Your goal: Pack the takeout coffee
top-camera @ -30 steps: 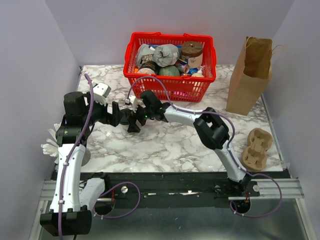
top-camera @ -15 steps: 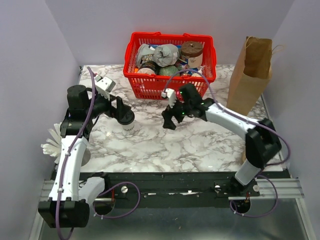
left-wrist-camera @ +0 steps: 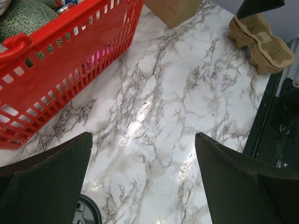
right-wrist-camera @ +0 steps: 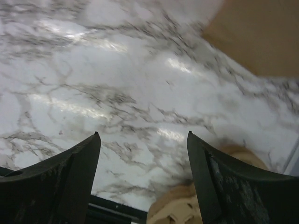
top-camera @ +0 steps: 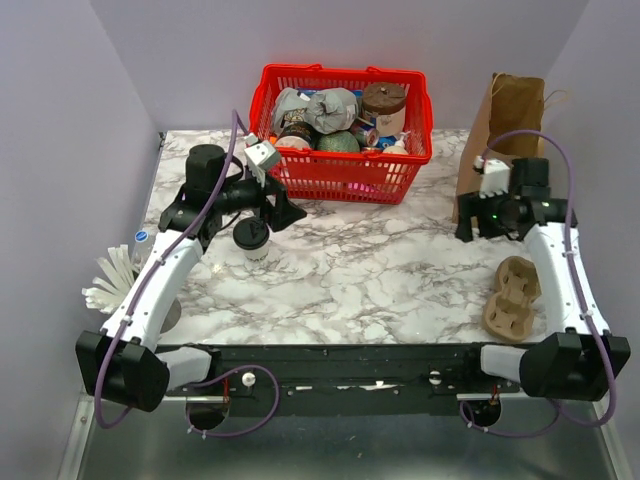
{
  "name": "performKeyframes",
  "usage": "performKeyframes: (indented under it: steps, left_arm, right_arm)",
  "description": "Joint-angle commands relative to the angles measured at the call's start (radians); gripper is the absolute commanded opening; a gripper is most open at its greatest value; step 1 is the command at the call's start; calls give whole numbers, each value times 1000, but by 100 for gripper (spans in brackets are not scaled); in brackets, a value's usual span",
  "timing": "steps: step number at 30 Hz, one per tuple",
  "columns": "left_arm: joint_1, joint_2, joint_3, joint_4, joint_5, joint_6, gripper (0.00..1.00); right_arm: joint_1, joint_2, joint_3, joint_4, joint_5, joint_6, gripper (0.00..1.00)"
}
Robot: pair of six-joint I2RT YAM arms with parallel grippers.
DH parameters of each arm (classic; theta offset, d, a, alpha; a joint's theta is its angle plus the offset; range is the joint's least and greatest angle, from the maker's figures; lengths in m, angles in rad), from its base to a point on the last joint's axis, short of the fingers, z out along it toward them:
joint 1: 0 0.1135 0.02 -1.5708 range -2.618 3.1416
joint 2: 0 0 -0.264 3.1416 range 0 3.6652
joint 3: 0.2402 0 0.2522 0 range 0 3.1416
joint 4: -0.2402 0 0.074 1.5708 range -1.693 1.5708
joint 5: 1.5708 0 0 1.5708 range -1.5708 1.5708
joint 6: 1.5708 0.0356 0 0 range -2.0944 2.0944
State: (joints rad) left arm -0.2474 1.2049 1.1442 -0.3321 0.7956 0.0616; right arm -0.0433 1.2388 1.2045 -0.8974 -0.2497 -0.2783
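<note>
The takeout coffee [top-camera: 250, 241], a white paper cup with a black lid, stands upright on the marble table left of centre. My left gripper [top-camera: 284, 214] is open and empty, just right of and beyond the cup, in front of the red basket. In the left wrist view only the lid's edge [left-wrist-camera: 87, 213] shows at the bottom left, beside the wide-open left gripper [left-wrist-camera: 144, 140]. My right gripper [top-camera: 468, 230] is open and empty at the foot of the brown paper bag [top-camera: 497, 150]. The right wrist view shows the right gripper [right-wrist-camera: 142, 136] over bare marble.
A red basket [top-camera: 340, 172] full of groceries stands at the back centre and shows in the left wrist view [left-wrist-camera: 70, 70]. A cardboard cup carrier [top-camera: 513, 297] lies at the right edge, below my right gripper [right-wrist-camera: 187, 207]. A blue-capped bottle [top-camera: 141, 239] and white cutlery [top-camera: 104, 287] lie at the left edge.
My right arm swung from the table's centre to the far right by the bag. My left gripper moved away from the cup, up-right toward the basket; the cup stands alone.
</note>
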Motion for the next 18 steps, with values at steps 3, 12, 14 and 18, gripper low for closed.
performKeyframes:
  steps: [3,12,14,18]
  left_arm:
    - [-18,62,54,82,39,-43,98]
    - [-35,68,55,79,13,-22,98]
    - [-38,67,52,76,10,-26,98]
    - [-44,73,58,76,-10,-49,98]
  right_arm:
    - [-300,-4,-40,-261,133,13,81]
    - [-561,22,-109,-275,124,-25,73]
    - [-561,24,-121,-253,125,-24,72]
    - [-561,47,-151,-196,158,8,71]
